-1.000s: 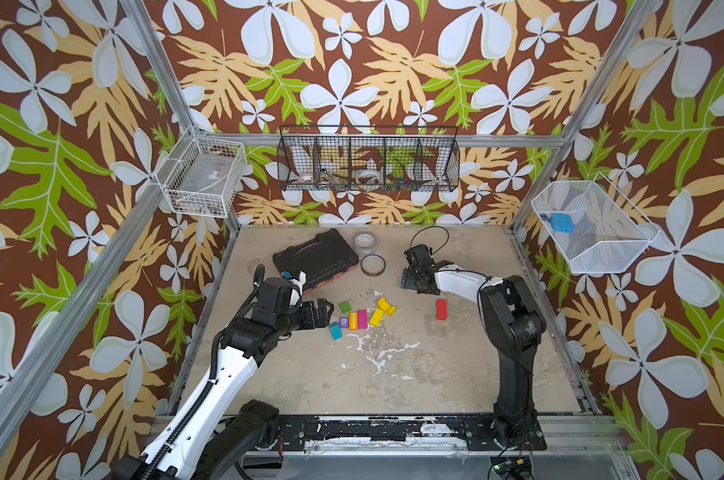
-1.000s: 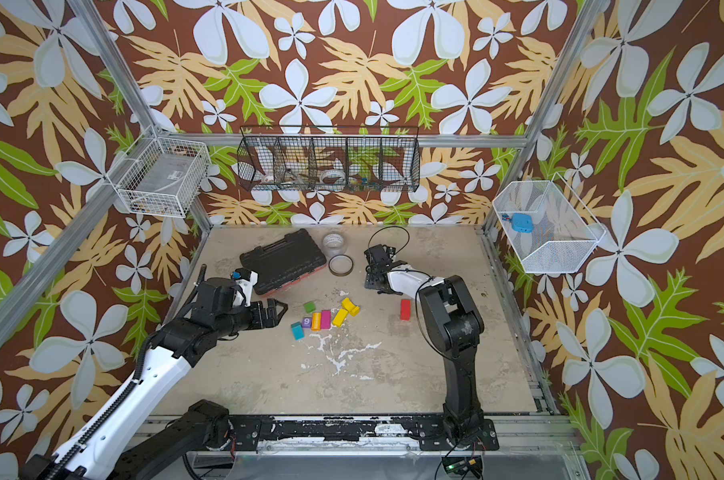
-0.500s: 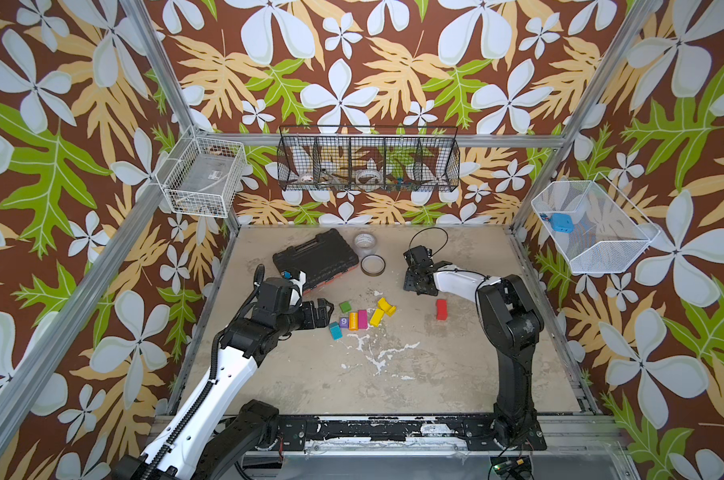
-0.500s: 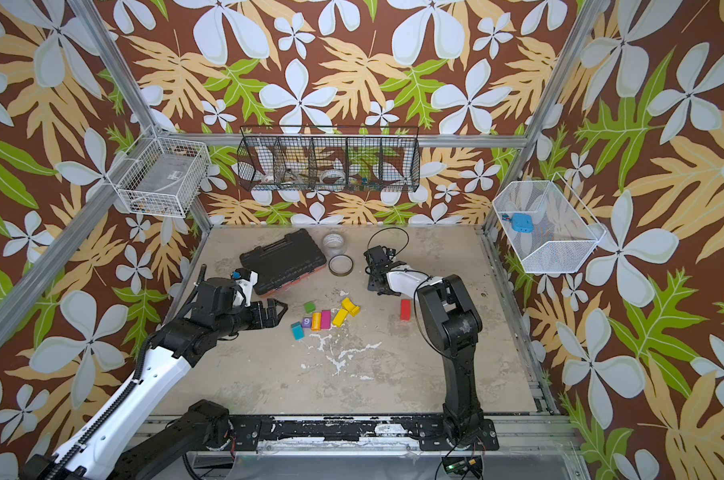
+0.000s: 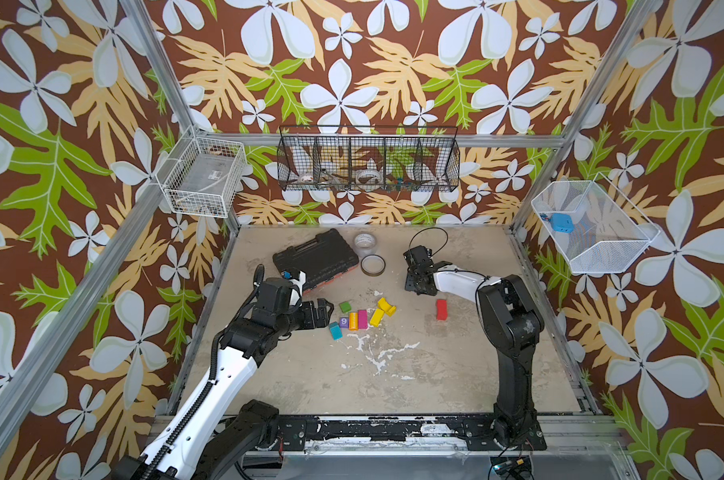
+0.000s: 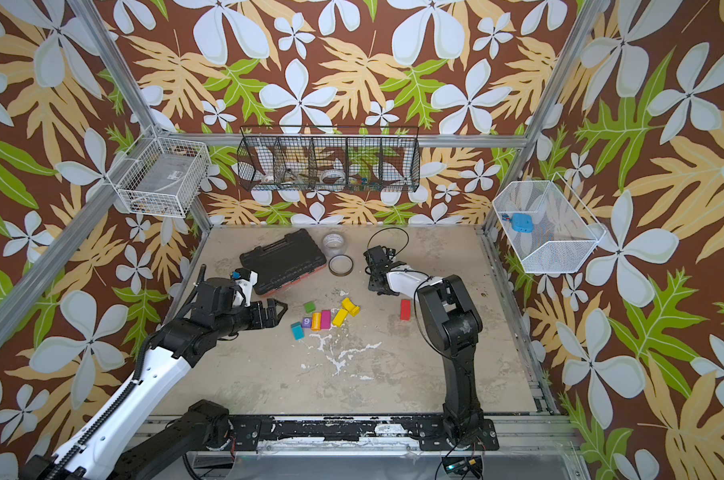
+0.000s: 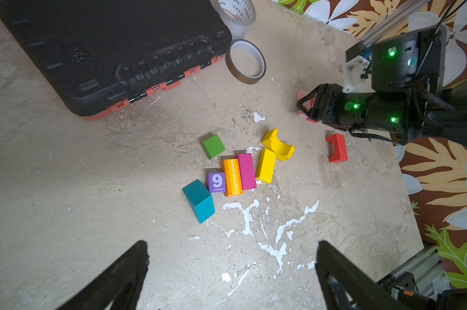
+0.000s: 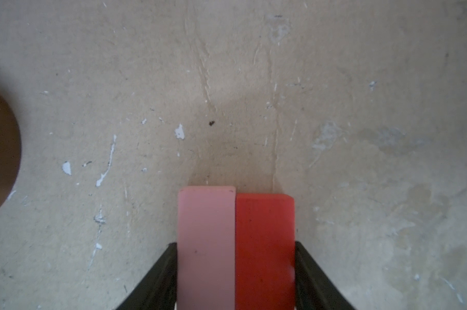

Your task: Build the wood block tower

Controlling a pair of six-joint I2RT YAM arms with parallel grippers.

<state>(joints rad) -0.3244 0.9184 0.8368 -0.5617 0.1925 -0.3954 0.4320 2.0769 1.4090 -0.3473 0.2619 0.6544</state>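
Blocks (image 5: 360, 318) lie loose mid-table in both top views, none stacked. Left wrist: left gripper (image 7: 231, 249) spread wide near them. Right wrist: right gripper (image 8: 236, 249) apparently pinches pink brick (image 8: 206, 241) and red brick (image 8: 264, 247); uneven squeeze could pop one out.

The small purple wooden cube (image 7: 216, 182) bears a white underlined "9"; just right of it, the long orange wooden block (image 7: 232, 177) reads "Supermarket" along its length.

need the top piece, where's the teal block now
In both top views the teal block lies left of centre, beside the purple 9 cube, near the left pincer.
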